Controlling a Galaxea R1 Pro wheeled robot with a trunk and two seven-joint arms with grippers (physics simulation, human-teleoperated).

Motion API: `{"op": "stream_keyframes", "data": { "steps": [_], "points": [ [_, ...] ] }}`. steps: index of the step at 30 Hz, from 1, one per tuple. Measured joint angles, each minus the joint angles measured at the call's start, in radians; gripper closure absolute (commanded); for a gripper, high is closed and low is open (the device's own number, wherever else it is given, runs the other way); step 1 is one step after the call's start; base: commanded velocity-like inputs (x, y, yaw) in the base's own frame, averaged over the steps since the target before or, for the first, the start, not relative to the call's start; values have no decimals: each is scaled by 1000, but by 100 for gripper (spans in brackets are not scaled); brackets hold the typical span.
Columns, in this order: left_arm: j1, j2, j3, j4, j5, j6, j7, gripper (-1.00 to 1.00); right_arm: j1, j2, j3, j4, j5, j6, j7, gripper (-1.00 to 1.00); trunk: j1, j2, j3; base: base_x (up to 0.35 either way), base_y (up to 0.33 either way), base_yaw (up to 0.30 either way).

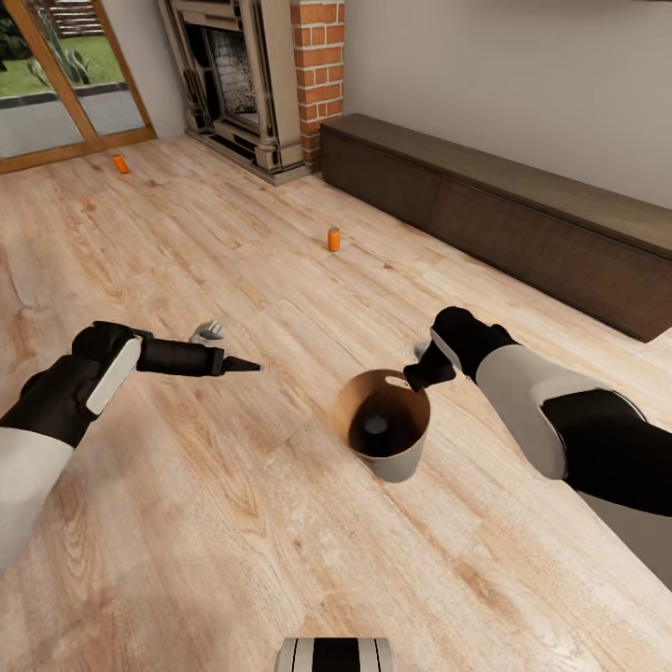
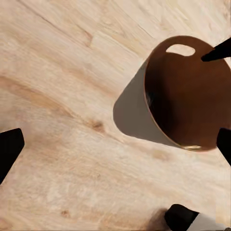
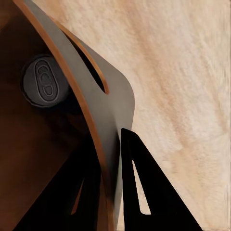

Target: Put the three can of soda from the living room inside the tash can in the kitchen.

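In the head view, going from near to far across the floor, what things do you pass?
Pale grey round bin with brown inside → upright orange soda can → orange soda can by the glass door.

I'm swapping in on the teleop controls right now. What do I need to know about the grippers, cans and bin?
Right gripper: shut on the rim of the pale grey, brown-lined round bin, one finger inside the wall, one outside.
Left gripper: holds nothing, out over the light wood plank floor; whether it is open or shut cannot be told.
Done: one grey-topped can already lies in the bin.
Left: the orange can standing mid-floor, and another orange can near the glass door. Both must go in, then the bin goes to the kitchen.
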Motion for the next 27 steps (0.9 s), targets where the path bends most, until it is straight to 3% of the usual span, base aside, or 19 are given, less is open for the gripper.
{"op": "stream_keyframes", "data": {
  "steps": [4, 6, 7, 9, 11, 13, 16, 22, 27],
  "points": [
    [45, -3, 28, 103, 0, -117, 141, -100, 0, -91, -4, 4, 6, -1, 28, 100, 0, 0, 0, 0, 0, 0],
    [75, -6, 32, 129, 0, -158, 188, -100, 4, -122, 5, 6, 22, -3, 36, 100, 0, 0, 0, 0, 0, 0],
    [118, -8, 35, 150, -1, -214, 254, -100, 17, -157, -14, 6, 8, -2, 47, 100, 0, 0, 0, 0, 0, 0],
    [149, -9, 37, 160, 4, -245, 294, -100, 30, -183, -6, 5, 13, -2, 50, 100, 0, 0, 0, 0, 0, 0],
    [198, -11, 39, 170, 6, -284, 352, -100, 57, -231, -19, 3, -6, 2, 60, 100, 0, 0, 0, 28, 0, 0],
    [222, -12, 39, 172, 8, -292, 367, -100, 66, -251, -7, 2, 14, -2, 61, 100, 0, 0, 0, 151, 0, 0],
    [240, -15, 39, 174, 9, -297, 376, -100, 72, -261, 7, 1, 35, -6, 61, 100, 0, 0, 0, 231, 0, 0],
    [262, -38, 42, 175, 11, -295, 388, -100, 78, -265, -29, -3, -23, 2, 66, 100, 0, 0, 0, 303, 0, 0],
    [264, -43, 42, 199, 12, -296, 388, -100, 79, -268, -7, -3, 14, -2, 62, 100, 0, 0, 0, 324, 0, 0]
  ]
}}
